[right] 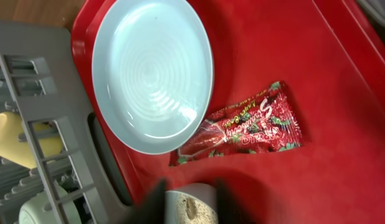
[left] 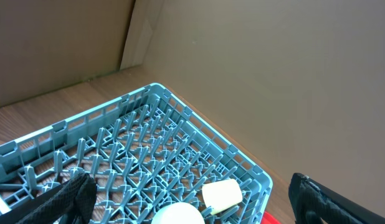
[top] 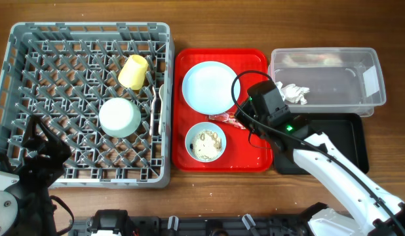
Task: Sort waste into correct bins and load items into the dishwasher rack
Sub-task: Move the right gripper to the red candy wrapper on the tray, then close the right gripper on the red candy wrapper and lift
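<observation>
Right gripper (right: 187,196): blurry fingers (right: 156,199) parted a bit, gripping nothing, low over the red tray (top: 251,62) by the scraps bowl (top: 206,142)
Wrist cam only: print on the red wrapper (right: 248,127), flat on the tray, right against the plate (right: 152,71)
Overhead: napkin (top: 294,93) in the clear tub (top: 333,78), right of the tray; rack (top: 32,39) left of it with yellow cup (top: 133,71) and second bowl (top: 120,117)
Surface: wood table (top: 189,203), brown cardboard wall (left: 242,74)
Left gripper (left: 191,185): spread wide, over the rack's edge farthest from the tray
</observation>
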`<state>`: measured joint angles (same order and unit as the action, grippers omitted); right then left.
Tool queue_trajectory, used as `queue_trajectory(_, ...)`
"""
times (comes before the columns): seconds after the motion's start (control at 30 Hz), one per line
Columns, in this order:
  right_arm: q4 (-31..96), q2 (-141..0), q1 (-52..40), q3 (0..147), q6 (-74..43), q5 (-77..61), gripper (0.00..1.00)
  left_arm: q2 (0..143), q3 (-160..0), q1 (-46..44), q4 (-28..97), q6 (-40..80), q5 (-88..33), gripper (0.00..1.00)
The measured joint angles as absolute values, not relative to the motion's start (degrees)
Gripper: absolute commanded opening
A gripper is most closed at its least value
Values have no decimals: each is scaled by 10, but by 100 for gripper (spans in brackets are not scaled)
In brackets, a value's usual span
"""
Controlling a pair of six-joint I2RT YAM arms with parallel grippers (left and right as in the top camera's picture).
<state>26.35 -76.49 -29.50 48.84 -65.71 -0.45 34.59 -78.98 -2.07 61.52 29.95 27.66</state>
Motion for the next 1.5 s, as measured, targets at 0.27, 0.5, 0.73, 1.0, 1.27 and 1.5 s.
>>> queue_trajectory(0.27, 259, -859, -329, 488, -666, -30, 74, 346, -790, -21, 615, 300, 277, 100)
queue_trajectory(0.5, 227, -951, -335, 488, -708, -32, 68, 346, -790, -21, 615, 299, 277, 100)
queue_trajectory(0.73, 214, -960, -335, 488, -789, -27, 54, 346, -790, -21, 615, 300, 277, 100)
queue_trajectory(1.0, 196, -965, -335, 488, -844, 3, 46, 346, -790, -21, 615, 300, 277, 100)
queue_trajectory(1.27, 195, -966, -335, 488, -841, 59, 36, 346, -790, -21, 615, 299, 277, 100)
queue_trajectory(1.5, 192, -937, -335, 485, -792, 63, 45, 346, -790, -21, 615, 299, 277, 100)
